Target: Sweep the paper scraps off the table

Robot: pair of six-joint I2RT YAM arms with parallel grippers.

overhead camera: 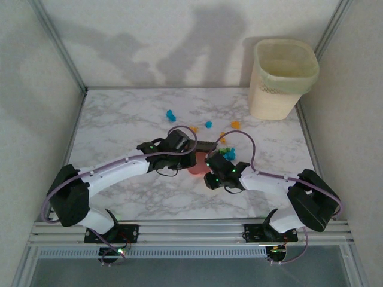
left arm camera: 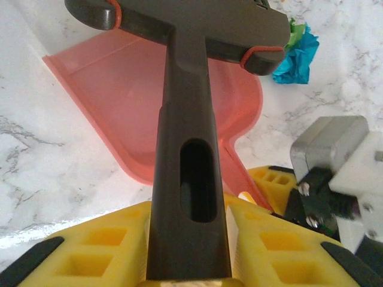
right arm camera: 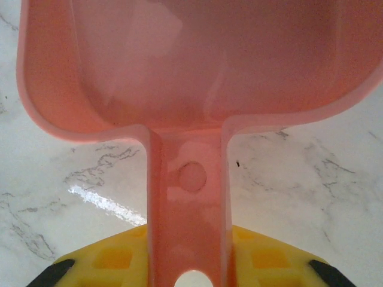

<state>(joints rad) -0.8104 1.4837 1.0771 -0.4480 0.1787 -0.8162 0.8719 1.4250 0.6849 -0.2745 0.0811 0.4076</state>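
Yellow fingers (left arm camera: 96, 248) of the left gripper (left arm camera: 188, 263) sit closest in the left wrist view, clamped from both sides on the handle of the dark hand brush (left arm camera: 185, 179). Brush head lies crosswise at the top, above the pink dustpan (left arm camera: 119, 101). Of the paper scraps (left arm camera: 296, 57), one blue-and-green clump lies just right of the brush head, beside the dustpan's rim, on bare marble. It is well beyond the jaws, not between them. Part of the right gripper (left arm camera: 332, 173) shows at the right side.

Right wrist view: right gripper (right arm camera: 188, 272) closed tight on the dustpan (right arm camera: 188, 197) handle, a yellow finger either side. Pan opens away from the jaws, over the table (right arm camera: 311, 179). Cannot tell whether the pan touches the surface.

Top view: both grippers meet near the middle of the table (overhead camera: 119, 119). Left gripper (overhead camera: 179, 143) has the hand brush (overhead camera: 206, 145) pointing right. Right gripper (overhead camera: 218, 161) is just nearer the near edge, with the dustpan (overhead camera: 194, 166) between the two. The paper scraps (overhead camera: 209, 124) are scattered past both grippers toward the far edge:
- a blue one farthest left
- orange and blue bits in a loose line
- an orange one nearest the bin (overhead camera: 281, 78) in the far right corner

Closest clump lies just beyond the right gripper, right of the brush head, outside both sets of jaws.
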